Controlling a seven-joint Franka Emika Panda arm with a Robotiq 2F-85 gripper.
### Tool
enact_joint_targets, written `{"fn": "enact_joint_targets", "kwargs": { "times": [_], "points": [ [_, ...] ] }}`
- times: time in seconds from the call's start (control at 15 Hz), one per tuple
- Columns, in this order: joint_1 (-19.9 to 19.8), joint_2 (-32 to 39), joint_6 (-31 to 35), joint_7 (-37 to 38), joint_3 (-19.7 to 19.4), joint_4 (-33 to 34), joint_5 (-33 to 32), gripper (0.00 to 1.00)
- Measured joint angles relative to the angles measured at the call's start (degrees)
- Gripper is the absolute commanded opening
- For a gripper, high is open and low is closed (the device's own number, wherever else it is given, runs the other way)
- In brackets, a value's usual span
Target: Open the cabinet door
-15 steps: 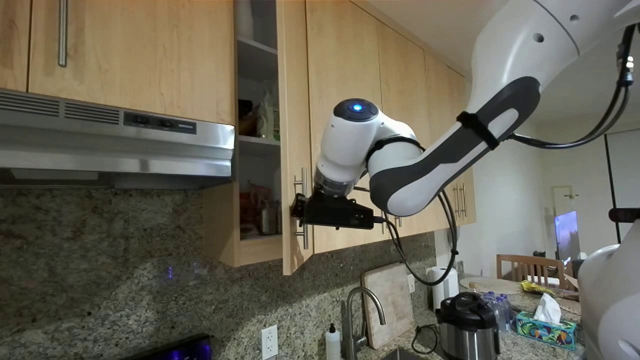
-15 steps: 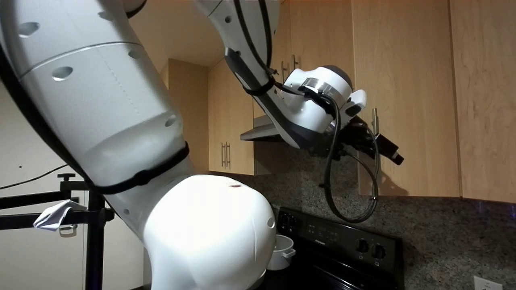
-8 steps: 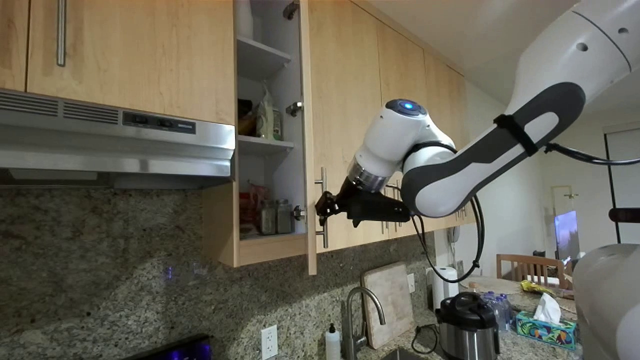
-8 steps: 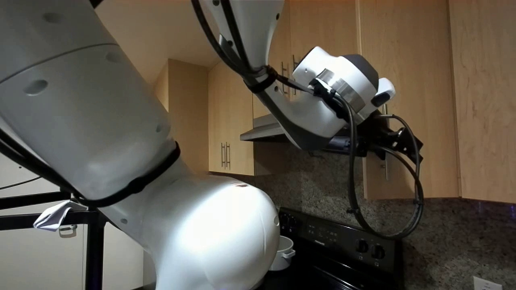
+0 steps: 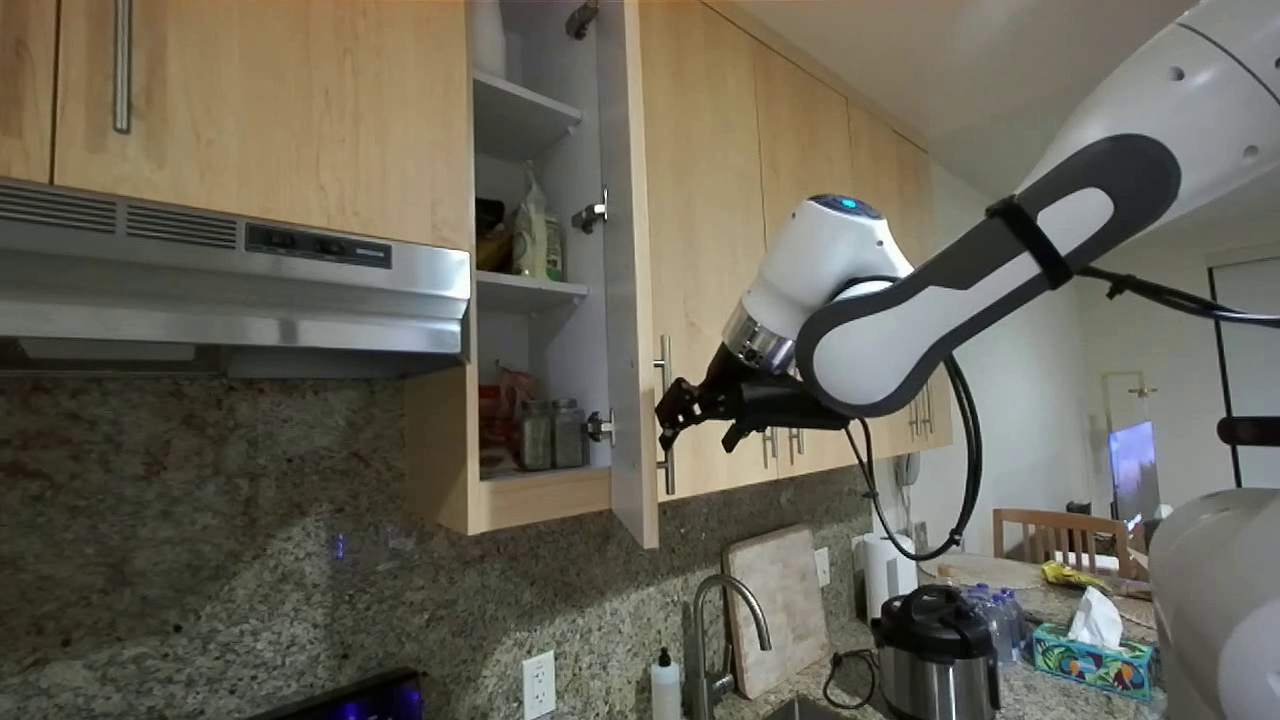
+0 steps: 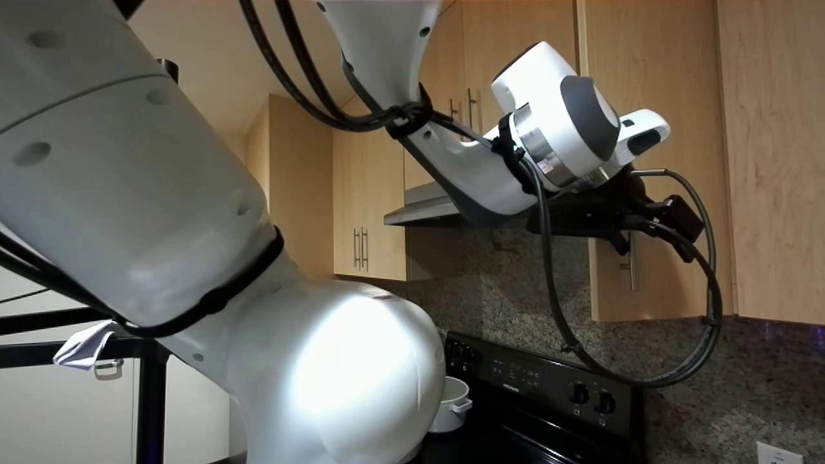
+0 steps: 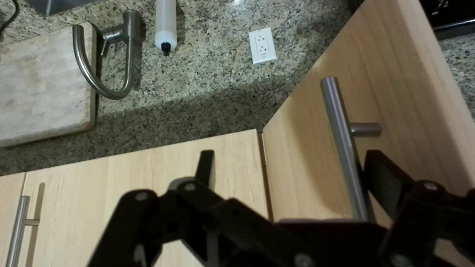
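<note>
Hanging far left: a shiny hood (image 5: 235, 295), with a short wood door (image 5: 270, 120) over it.
Shelves (image 5: 530, 288): next to the hood, in the open cupboard (image 5: 545, 500). A bag (image 5: 533, 235) sits on the middle one, and two jars (image 5: 568, 432) stand side by side at the bottom.
Cabinet door (image 5: 628, 330): tall, wood, and swung out wide on the right side of the shelves. Its pale inside shows in an exterior view.
Handle (image 7: 343, 141): thin and silver, up and down on the front of the door, near the bottom.
Gripper (image 7: 291, 163): right by the handle, with its fingers (image 7: 387, 181) wide apart. In the wrist view the handle is between them. One finger is tucked between the handle and the door; if it touches, I cannot tell. The other is well away.
Tap (image 5: 699, 650): silver and bent over, next to a board (image 5: 790, 600) that leans on the stone wall (image 5: 250, 530).
More wood doors (image 5: 810, 200): closed, in a row.
Arm (image 5: 920, 320): white and dark gray, with a blue light (image 5: 848, 204) on it.
Big pot (image 5: 935, 665): silver with a black lid (image 5: 935, 610).
Tissue box (image 5: 1090, 660): full of color, on the counter (image 5: 1055, 705).
</note>
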Motion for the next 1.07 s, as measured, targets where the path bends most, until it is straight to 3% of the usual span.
{"fn": "enact_joint_targets", "kwargs": {
  "times": [0.27, 0.67, 0.8, 1.07],
  "points": [
    [2.2, -5.2, -7.0, -8.0, -5.9, 0.0, 0.0, 1.00],
    [6.4, -18.9, -27.2, -28.7, -13.3, 0.7, 3.4, 1.00],
    [6.0, -22.7, -33.0, -36.7, -12.1, 1.1, 9.3, 1.00],
    [0.1, -25.3, -41.9, -49.3, -4.6, 1.9, 20.8, 1.00]
  ]
}}
